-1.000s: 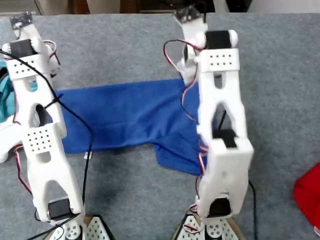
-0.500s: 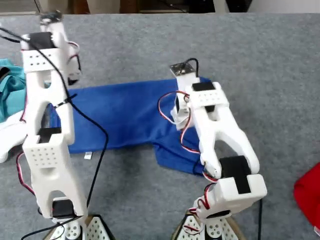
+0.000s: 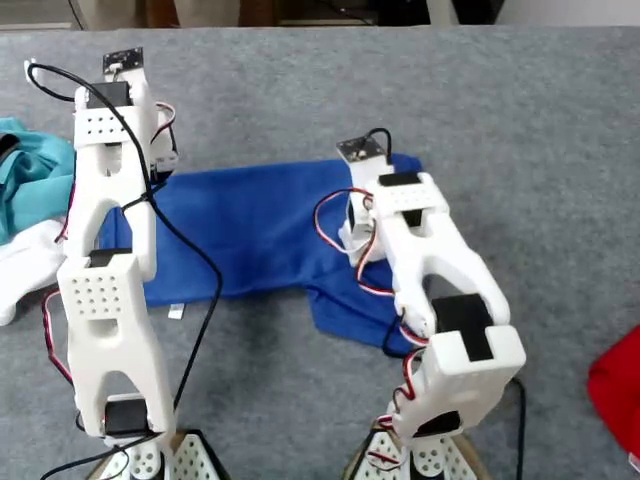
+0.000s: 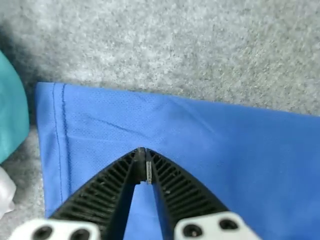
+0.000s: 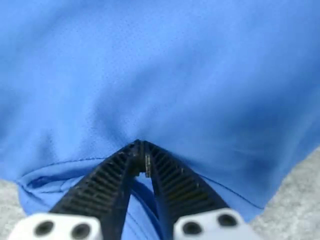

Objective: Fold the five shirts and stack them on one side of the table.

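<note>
A blue shirt (image 3: 255, 225) lies spread flat across the middle of the grey table, with a flap (image 3: 350, 315) hanging toward the near side. My left gripper (image 4: 142, 161) is shut, and its tips are over the shirt's left end (image 4: 165, 130), close to the hemmed edge. My right gripper (image 5: 141, 150) is also shut, low over the shirt's right half (image 5: 165, 75), with a hem fold beside its fingers. In the high view the right arm (image 3: 420, 250) covers that part of the shirt. I cannot tell whether either gripper pinches cloth.
A teal shirt (image 3: 30, 180) and a white shirt (image 3: 20, 265) lie bunched at the table's left edge. The teal one (image 4: 10, 120) is right next to the blue hem. A red shirt (image 3: 615, 385) sits at the right edge. A small white tag (image 3: 176, 312) lies near the blue shirt.
The left arm swung right from the table's left edge to the shirt's left end. The right arm drew back from the far side and came down over the shirt's right half.
</note>
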`<move>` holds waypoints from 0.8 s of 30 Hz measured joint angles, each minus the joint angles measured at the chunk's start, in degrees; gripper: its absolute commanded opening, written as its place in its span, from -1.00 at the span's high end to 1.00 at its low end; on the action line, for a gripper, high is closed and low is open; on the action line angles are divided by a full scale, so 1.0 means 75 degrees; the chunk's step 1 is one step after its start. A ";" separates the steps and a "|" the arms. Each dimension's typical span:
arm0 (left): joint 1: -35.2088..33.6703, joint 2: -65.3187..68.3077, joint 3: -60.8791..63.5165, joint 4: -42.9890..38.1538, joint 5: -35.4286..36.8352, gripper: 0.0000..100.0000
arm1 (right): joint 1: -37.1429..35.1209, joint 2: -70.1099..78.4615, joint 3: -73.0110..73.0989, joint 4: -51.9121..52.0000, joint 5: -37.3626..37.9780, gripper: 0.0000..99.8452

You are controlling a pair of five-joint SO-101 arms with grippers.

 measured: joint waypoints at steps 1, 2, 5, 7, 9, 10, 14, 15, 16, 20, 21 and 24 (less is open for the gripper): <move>0.0000 0.0000 0.0000 0.0000 0.0000 0.96 | -0.0012 -0.0035 0.0000 0.0094 0.0000 0.99; 0.0000 0.0000 0.0000 0.0000 0.0000 0.96 | -0.0012 -0.0070 0.0000 0.0199 0.0000 0.99; 0.0000 0.0000 0.0000 0.0000 0.0000 0.96 | -0.0012 -0.0305 0.0117 0.0340 0.0000 0.99; 0.0000 0.0000 0.0000 0.0000 0.0000 0.96 | -0.0012 -0.0539 0.0270 0.0363 0.0000 0.99; -0.0023 0.0000 0.0000 0.0000 0.0000 0.96 | -0.0082 -0.0797 0.0445 0.0375 0.0012 0.99; -0.0023 0.0000 0.0000 0.0000 0.0000 0.96 | -0.0164 -0.0926 0.0551 0.0375 0.0047 0.99; -0.0094 0.0000 0.0000 0.0000 0.0000 0.96 | -0.0445 -0.1301 0.0949 0.0375 0.0047 0.99; -0.0117 0.0000 0.0000 0.0000 0.0000 0.96 | -0.0469 -0.1348 0.1008 0.0375 0.0047 0.99; -0.0129 0.0000 0.0000 0.0000 0.0000 0.96 | -0.0481 -0.1360 0.1008 0.0375 0.0047 0.99; -0.0234 0.0000 0.0000 0.0000 0.0000 0.96 | -0.0457 -0.1371 0.1055 0.0375 0.0047 0.99; -0.0246 0.0000 0.0000 0.0000 0.0000 0.96 | -0.0457 -0.1371 0.1055 0.0375 0.0047 0.99; -0.0246 0.0000 0.0000 0.0000 0.0000 0.96 | -0.0445 -0.1547 0.1055 0.0387 0.0047 0.99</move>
